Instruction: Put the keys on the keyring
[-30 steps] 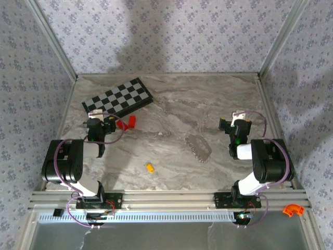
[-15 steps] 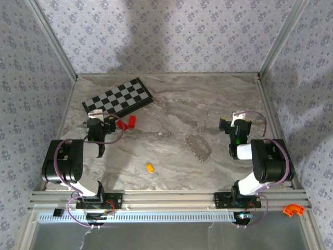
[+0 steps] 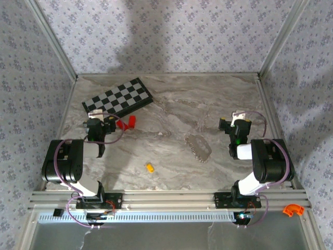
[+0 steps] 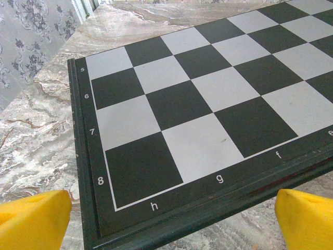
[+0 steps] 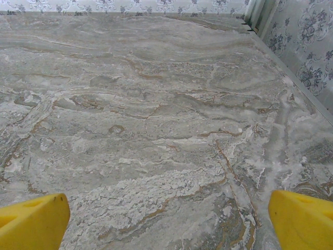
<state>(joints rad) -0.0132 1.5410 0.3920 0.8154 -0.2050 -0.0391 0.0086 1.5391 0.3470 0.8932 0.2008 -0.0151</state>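
Observation:
A tiny yellow-orange key [image 3: 150, 167] lies on the marble table near the front, between the two arms. The keyring [image 3: 198, 147], a beaded grey chain in a long oval loop, lies flat to its right. My left gripper [image 3: 95, 123] hovers at the left beside the chessboard's near corner; in the left wrist view its yellow pads [image 4: 32, 220] stand wide apart with nothing between them. My right gripper [image 3: 238, 122] sits at the right, beyond the keyring; its pads [image 5: 31, 221] are also spread wide over bare marble.
A black-and-white chessboard [image 3: 117, 97] lies at the back left, and its corner [image 4: 156, 120] is close in front of the left gripper. Two red blocks [image 3: 126, 122] sit just right of the left gripper. Patterned walls enclose the table [image 3: 171, 104].

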